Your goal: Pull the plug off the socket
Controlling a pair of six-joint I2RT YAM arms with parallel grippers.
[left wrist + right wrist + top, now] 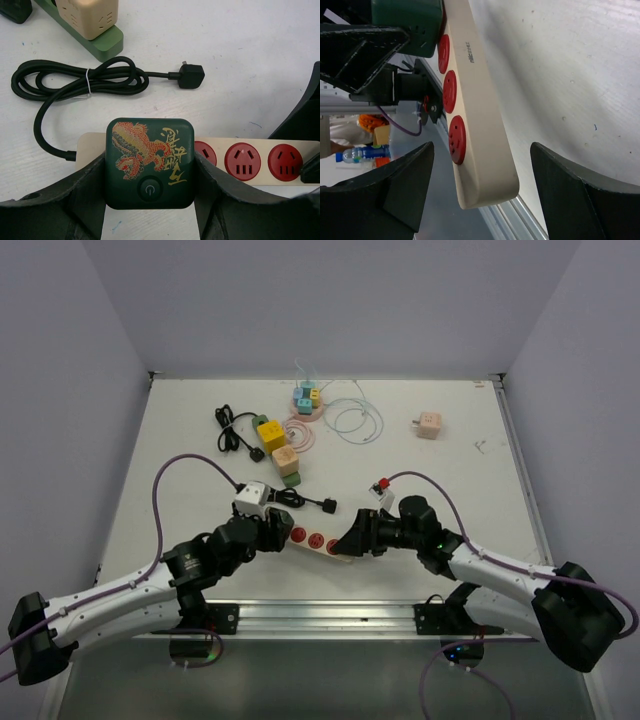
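Observation:
The plug [149, 162] is a dark green square block with a red and gold dragon and a power button. It sits in the left end of a cream socket strip [90, 145] with three free red sockets. My left gripper [150, 164] is shut on the plug, one finger against each side. In the right wrist view the strip's far end [485, 125] lies between the fingers of my right gripper [481, 150], which is open with a gap on both sides. From above, both grippers [268, 530] [345, 545] meet over the strip [315, 540].
A coiled black cable [80, 80] with a loose black plug [191, 76] lies just behind the strip. A green strip carrying a beige cube [87, 17] lies beyond. Coloured cubes with thin cables [307, 400] and a pink cube [429, 424] sit further back. The metal rail [320, 615] runs along the near edge.

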